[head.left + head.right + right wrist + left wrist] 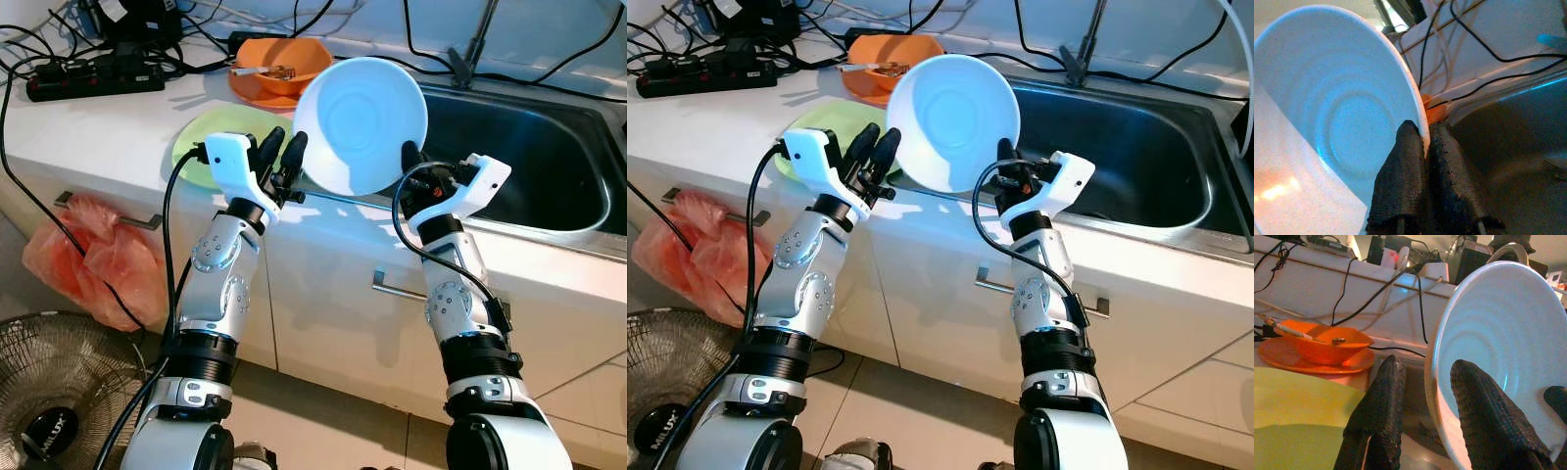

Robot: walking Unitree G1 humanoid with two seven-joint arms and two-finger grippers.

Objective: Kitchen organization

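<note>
White countertop [88,122] runs across the scene, with a steel sink [549,157] set into it on the right side. At the far left, low down, an orange plastic bag [83,259] hangs from a cabinet handle above a floor fan [59,392]. On the counter sit a black power strip [93,76], a pale green plate [201,142] and, behind it, an orange bowl [279,61] on an orange plate. The left gripper [282,157] is raised in front of the green plate; its two black fingers [1378,406] stand apart, with the near rim of a white bowl [361,122] passing between them. One finger lies inside the bowl and the other behind its back wall; whether they press on the rim cannot be told. The white bowl is held up in the air between the two arms, above the counter's front edge, over the sink's left end. It is tipped steeply on edge, its hollow facing toward the robot and slightly upward. The right gripper [411,162] sits at the bowl's lower right edge; its fingers [1403,181] are pinched close together on the rim, one on each face of the wall.
</note>
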